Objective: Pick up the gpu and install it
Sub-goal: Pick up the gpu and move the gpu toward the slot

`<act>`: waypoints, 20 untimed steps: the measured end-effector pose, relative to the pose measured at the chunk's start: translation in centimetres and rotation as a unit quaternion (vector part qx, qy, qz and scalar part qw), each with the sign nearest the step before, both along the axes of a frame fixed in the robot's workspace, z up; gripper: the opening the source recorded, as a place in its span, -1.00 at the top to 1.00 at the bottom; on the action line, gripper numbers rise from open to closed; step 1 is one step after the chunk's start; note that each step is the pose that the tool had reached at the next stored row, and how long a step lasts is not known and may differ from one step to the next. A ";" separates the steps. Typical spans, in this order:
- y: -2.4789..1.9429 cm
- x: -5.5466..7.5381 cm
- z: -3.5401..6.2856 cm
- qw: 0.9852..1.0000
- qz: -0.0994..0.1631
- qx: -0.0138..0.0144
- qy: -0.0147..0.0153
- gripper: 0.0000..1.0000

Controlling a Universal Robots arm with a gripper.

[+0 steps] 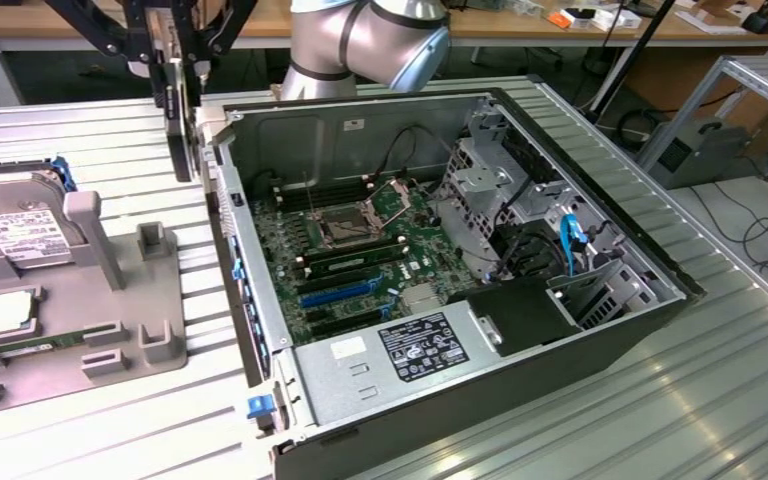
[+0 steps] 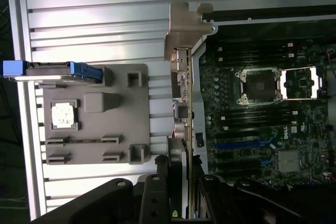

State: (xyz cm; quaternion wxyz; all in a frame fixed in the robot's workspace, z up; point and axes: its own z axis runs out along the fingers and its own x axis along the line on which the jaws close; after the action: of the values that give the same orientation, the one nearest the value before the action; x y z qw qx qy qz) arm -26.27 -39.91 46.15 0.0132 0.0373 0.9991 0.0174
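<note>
The pincer (image 1: 179,75) is clamped on the gpu (image 1: 181,140), one finger on each flat face of the card. The card hangs on edge above the ribbed metal surface (image 1: 91,430), clear of it. In the exterior view it is at the far end of the scene, in the gap between the grey holder tray (image 1: 77,350) on the exterior view's left and the open computer case (image 1: 651,270) on the exterior view's right. It sits just beside the case's far left corner and outside its wall.

From the wrist, the gpu (image 2: 184,93) is seen edge-on, running away from the fingers (image 2: 163,182). Its silver bracket (image 2: 184,30) is at the end away from the pincer (image 2: 181,182). The card lines up roughly with the case wall, with the motherboard (image 2: 262,119) on one side and the tray (image 2: 94,145) on the other.

Inside the case the motherboard (image 1: 357,250) lies flat with its processor socket (image 1: 344,222) open. On the tray, a hard drive (image 1: 17,235) stands at the far end and a small square processor chip (image 1: 4,312) lies nearer.
</note>
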 end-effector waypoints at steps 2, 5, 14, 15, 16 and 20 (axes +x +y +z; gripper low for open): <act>0.00 0.3 -0.04 1.000 0.000 0.000 0.000 0.47; 0.00 0.7 -0.08 1.000 0.000 -0.001 0.000 0.47; 0.00 2.3 -0.31 1.000 0.000 -0.003 0.000 0.47; 0.00 2.4 -0.33 1.000 0.000 -0.003 0.000 0.47; 0.00 2.6 -0.37 1.000 0.000 -0.004 0.000 0.47; 0.00 3.2 -0.47 1.000 0.000 -0.004 0.000 0.47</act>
State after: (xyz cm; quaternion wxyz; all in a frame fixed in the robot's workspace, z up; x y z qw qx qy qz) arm -23.02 -39.90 45.68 0.0133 0.0373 0.9991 0.0130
